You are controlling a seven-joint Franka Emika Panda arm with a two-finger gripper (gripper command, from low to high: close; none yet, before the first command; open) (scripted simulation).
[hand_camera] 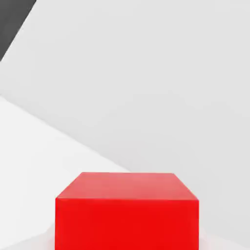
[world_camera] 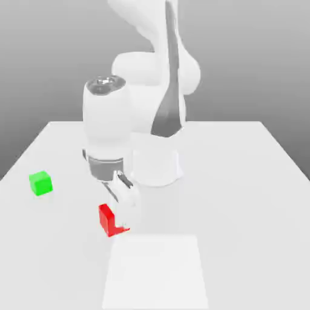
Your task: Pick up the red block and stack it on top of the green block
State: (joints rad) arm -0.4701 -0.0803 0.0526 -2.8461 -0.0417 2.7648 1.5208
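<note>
The red block (world_camera: 107, 219) is a small glossy cube near the table's front, a little to the exterior view's left of centre. My gripper (world_camera: 121, 221) reaches down onto it from above and is shut on it, and a white finger (world_camera: 128, 209) covers the block's right side. In the hand view the red block (hand_camera: 127, 215) looms very close, top face and one side showing. I cannot tell whether it rests on the table or is just off it. The green block (world_camera: 40, 183) sits alone on the table toward the exterior view's left, well apart from the gripper.
The white table (world_camera: 242, 200) spreads wide to the exterior view's right. The arm's base (world_camera: 156, 164) stands just behind the gripper. A paler square patch (world_camera: 156, 272) lies flat on the table in front of the red block.
</note>
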